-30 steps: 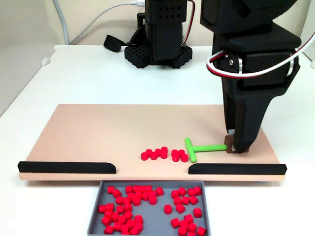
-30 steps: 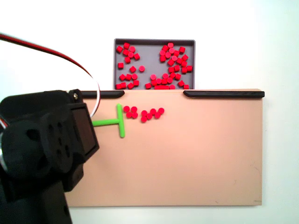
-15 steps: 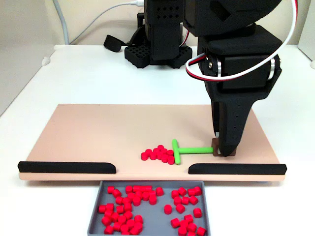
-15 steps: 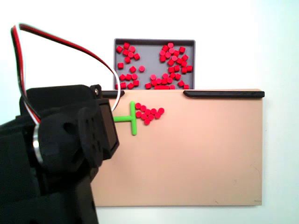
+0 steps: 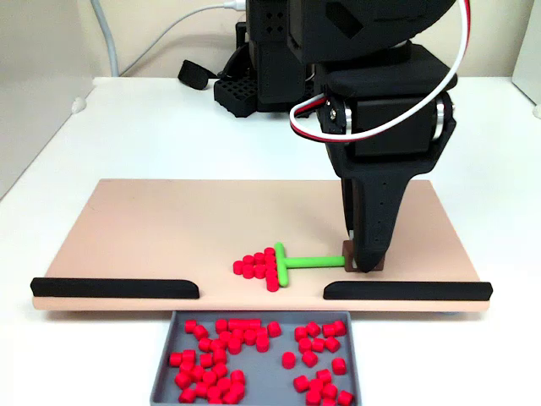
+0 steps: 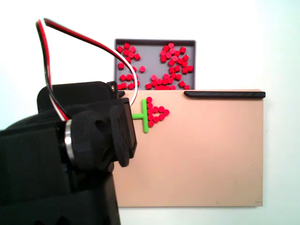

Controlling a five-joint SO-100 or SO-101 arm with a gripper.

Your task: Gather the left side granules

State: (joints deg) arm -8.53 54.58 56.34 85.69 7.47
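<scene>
While the end effector [image 5: 363,264] pinches the green T-tool's [image 5: 292,262] stem, its crossbar touches the granules [image 5: 256,267].

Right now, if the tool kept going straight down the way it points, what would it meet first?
The tool points down at the flat beige board, gripping the brown end block of the green T-shaped pusher. It would likely press that block into the board; contact is unclear.

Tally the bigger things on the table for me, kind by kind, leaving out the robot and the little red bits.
green T-shaped tool: 1
black rails: 2
grey tray: 1
peach board: 1
Total: 5
</scene>
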